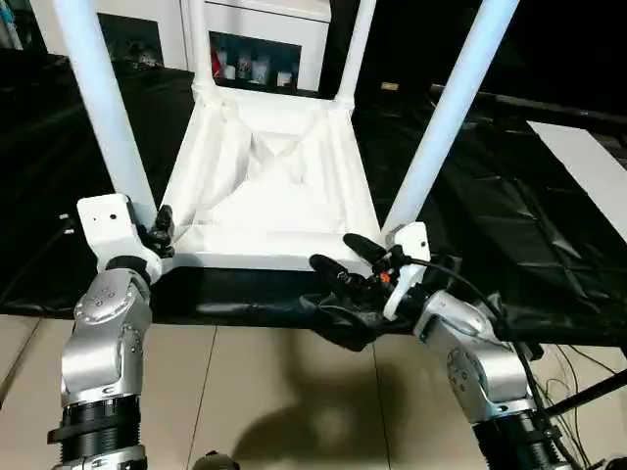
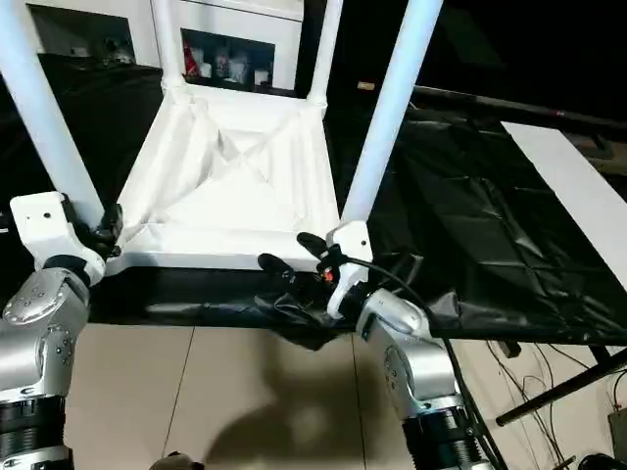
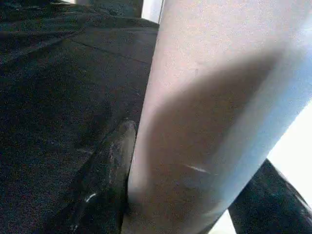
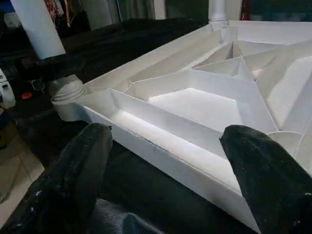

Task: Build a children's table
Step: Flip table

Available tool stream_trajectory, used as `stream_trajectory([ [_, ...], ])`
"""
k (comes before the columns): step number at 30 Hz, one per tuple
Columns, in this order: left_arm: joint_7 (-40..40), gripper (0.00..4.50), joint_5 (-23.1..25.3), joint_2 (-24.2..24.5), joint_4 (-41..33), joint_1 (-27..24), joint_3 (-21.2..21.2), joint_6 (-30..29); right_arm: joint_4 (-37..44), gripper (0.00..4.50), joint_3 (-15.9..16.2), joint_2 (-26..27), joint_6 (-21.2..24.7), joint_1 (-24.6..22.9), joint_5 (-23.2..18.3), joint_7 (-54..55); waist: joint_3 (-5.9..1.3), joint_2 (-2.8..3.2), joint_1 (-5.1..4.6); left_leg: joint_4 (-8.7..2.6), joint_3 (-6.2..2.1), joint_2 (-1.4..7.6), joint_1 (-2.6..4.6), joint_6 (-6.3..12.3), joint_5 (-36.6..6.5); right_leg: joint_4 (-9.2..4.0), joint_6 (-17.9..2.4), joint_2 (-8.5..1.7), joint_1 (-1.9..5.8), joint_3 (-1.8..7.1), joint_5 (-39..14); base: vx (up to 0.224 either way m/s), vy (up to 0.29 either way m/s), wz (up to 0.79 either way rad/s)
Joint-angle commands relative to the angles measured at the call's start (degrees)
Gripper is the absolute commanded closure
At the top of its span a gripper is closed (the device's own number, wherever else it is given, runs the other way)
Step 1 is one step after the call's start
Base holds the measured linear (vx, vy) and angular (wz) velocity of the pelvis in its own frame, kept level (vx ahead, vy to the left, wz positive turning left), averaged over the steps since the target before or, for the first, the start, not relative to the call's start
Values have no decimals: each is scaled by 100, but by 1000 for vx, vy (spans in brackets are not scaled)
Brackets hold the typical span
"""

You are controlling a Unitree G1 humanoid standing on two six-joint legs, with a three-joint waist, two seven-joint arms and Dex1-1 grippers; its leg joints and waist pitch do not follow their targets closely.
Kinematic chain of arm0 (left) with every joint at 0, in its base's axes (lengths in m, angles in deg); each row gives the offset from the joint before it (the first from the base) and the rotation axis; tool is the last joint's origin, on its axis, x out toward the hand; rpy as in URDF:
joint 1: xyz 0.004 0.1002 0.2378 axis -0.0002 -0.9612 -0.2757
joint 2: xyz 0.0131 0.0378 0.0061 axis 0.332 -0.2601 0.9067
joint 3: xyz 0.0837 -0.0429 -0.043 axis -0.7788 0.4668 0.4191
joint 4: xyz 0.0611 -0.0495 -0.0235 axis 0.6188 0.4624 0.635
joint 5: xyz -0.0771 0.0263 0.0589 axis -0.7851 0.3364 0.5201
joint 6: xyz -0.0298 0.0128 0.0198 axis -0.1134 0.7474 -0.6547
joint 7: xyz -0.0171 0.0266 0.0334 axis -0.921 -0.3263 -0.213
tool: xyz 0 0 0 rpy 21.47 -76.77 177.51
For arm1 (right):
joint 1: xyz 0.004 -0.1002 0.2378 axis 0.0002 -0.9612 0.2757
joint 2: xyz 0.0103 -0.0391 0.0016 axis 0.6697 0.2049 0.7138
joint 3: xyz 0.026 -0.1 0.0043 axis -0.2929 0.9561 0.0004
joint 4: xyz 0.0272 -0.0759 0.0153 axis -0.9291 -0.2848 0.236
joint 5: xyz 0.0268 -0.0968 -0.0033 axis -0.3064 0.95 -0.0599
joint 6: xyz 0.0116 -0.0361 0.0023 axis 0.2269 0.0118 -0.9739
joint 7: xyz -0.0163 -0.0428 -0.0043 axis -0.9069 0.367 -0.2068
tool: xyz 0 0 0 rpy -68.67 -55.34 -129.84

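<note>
Left gripper (image 1: 162, 230): at the near left corner of the tabletop, its black fingers (image 3: 105, 180) set either side of the base of the near left leg (image 1: 103, 108), one finger touching the tube; whether they clamp it I cannot tell.
Right gripper (image 1: 345, 262): at the near edge of the surface, just beside the near right corner of the tabletop, fingers (image 4: 78, 180) apart and holding nothing, pointing along the near rim.
Children's table (image 1: 274, 186): lies upside down on the black-covered surface (image 1: 509, 215), ribbed underside up, near rim along the surface's near edge; all four legs stand up from the corner sockets.
Near right leg (image 1: 451, 108): rises from its socket just beside the right gripper.
Far legs (image 1: 355, 49): two thinner-looking tubes at the far corners.
Handling: hollow white plastic, likely light and stiff; the smooth tapered tubes look slippery, so a hold low on a leg near its socket, or on the rim, seems best. The long legs give leverage, so a push high up could tip or slide the whole thing.
Cover: black sheeting, wrinkled, bunched under the right gripper; it could snag the fingers.
Far side: a white glass-door cabinet (image 1: 260, 44) behind the surface.
Right side: a white board (image 1: 588, 166) on the sheeting, well apart from the table.
Floor: cables (image 2: 549, 382) by the right arm.
</note>
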Motion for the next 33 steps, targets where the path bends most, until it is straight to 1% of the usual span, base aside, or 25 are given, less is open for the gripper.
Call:
stream_trajectory([
  [1,-13,210,-274,-172,84,104,102,-67,-80,54,-61,-34,-42,-3,-37,-86,-320,130,-15,-462,-66,187,187,-255,-906,-403,-879,-408,91,218,561,0,0,0],
  [3,-28,214,-369,-222,88,127,156,-115,-95,54,-67,-31,-18,-1,-65,-114,-313,138,-15,-466,-63,195,197,-247,-955,-409,-891,-413,78,221,487,0,0,0],
  [4,-94,215,-734,-409,141,272,366,-271,-160,54,-67,-40,54,16,-84,-137,-312,103,-20,-463,-58,195,197,-241,-974,-415,-896,-410,76,222,435,0,0,0],
  [5,-133,215,-912,-499,176,355,463,-339,-198,54,-68,-40,103,31,-90,-131,-308,119,-15,-465,-56,191,200,-248,-990,-417,-935,-415,70,220,368,0,0,0],
  [7,-227,216,-1168,-661,255,512,591,-407,-312,54,-55,-30,173,79,-55,-70,-293,92,-1,-457,-43,181,198,-217,-1051,-443,-947,-424,63,230,151,0,0,0],
  [9,-253,216,-1257,-718,296,575,626,-419,-371,54,-41,-26,232,107,-33,-31,-290,104,13,-459,-43,182,197,-220,-1060,-450,-963,-438,60,231,33,0,0,0],
  [10,-305,216,-1357,-809,347,659,662,-445,-494,54,-12,-27,268,163,55,57,-283,86,11,-468,-41,185,185,-228,-1085,-466,-952,-438,60,230,-81,0,0,0],
  [12,-360,216,-1490,-992,411,792,682,-492,-821,54,-67,30,379,313,160,323,-285,94,-6,-467,-43,175,186,-266,-1037,-458,-967,-430,51,222,-123,0,0,0],
  [13,-363,216,-1490,-1062,422,834,650,-505,-1010,54,-158,85,380,406,180,490,-292,91,9,-455,-39,181,193,-276,-1027,-459,-951,-439,47,228,-139,0,0,0],
  [14,-364,216,-1479,-1095,426,852,629,-512,-1110,27,-209,114,362,455,193,579,-294,92,7,-462,-41,181,181,-280,-977,-457,-922,-441,54,229,-89,0,0,0],
  [15,-365,216,-1492,-1151,425,878,604,-519,-1230,27,-345,194,398,543,48,608,-302,100,6,-460,-42,180,178,-278,-928,-449,-902,-439,58,229,-17,0,0,0],
  [16,-355,216,-1477,-1253,405,919,576,-564,-1454,20,-603,346,425,724,-230,668,-320,93,4,-452,-49,186,179,-260,-856,-426,-891,-440,72,223,156,0,0,0],
  [17,-353,218,-1474,-1256,404,920,573,-566,-1465,15,-616,354,425,733,-244,671,-324,97,-7,-446,-43,188,180,-214,-792,-405,-901,-438,68,226,362,0,0,0],
  [18,-342,219,-1448,-1284,402,935,550,-582,-1566,7,-723,422,418,820,-365,686,-329,103,-1,-441,-45,186,177,-193,-744,-399,-900,-436,79,221,455,0,0,0],
  [20,-345,220,-1428,-1346,448,975,522,-584,-1792,2,-889,575,399,1040,-671,499,-349,101,-3,-418,-41,183,172,-117,-515,-366,-905,-421,102,211,874,0,0,0],
  [21,-356,220,-1435,-1370,470,993,516,-580,-1885,0,-959,650,394,1138,-816,401,-354,93,-19,-415,-39,178,162,-74,-484,-349,-927,-422,109,211,971,0,0,0],
  [23,-397,220,-1477,-1400,507,1031,517,-574,-2122,0,-1155,821,314,1355,-1041,425,-355,97,-5,-402,-33,180,168,20,-332,-348,-976,-424,116,206,1138,0,0,0],
  [24,-421,220,-1505,-1403,521,1046,521,-570,-2231,0,-1260,896,302,1454,-1147,442,-354,81,-9,-400,-26,187,174,36,-330,-343,-1002,-430,108,208,1150,0,0,0],
  [25,-449,220,-1533,-1410,534,1065,527,-561,-2412,0,-1471,1024,297,1626,-1366,493,-363,78,-10,-402,-29,192,173,61,-315,-333,-1055,-439,115,203,1136,0,0,0],
  [27,-464,220,-1540,-1423,536,1078,535,-557,-2669,0,-1728,1144,308,1842,-1578,606,-358,99,-8,-410,-27,199,182,66,-349,-334,-1099,-440,101,200,1042,0,0,0],
  [28,-470,220,-1534,-1438,532,1086,546,-556,-2883,0,-1899,1209,290,2009,-1668,708,-357,98,-9,-412,-26,208,189,52,-334,-327,-1104,-442,95,198,1040,0,0,0],
  [29,-472,220,-1530,-1447,518,1084,547,-559,-3042,0,-1996,1244,239,2133,-1709,764,-354,72,-9,-414,-18,204,189,30,-336,-336,-1097,-433,97,190,992,0,0,0],
  [30,-473,220,-1530,-1449,517,1084,548,-560,-3062,0,-2008,1248,233,2148,-1714,771,-352,83,-4,-416,-17,203,193,17,-367,-333,-1099,-437,94,187,944,0,0,0],
  [31,-498,220,-1536,-1476,450,1045,541,-563,-3478,0,-2240,1313,-9,2483,-1801,973,-356,52,-13,-416,-11,204,176,-33,-352,-327,-1065,-456,101,193,922,0,0,0],
  [33,-521,220,-1545,-1504,398,1013,540,-567,-3812,0,-2420,1337,-183,2752,-1904,1089,-367,64,-5,-408,-2,194,182,-50,-361,-332,-1068,-458,99,190,837,0,0,0],
])
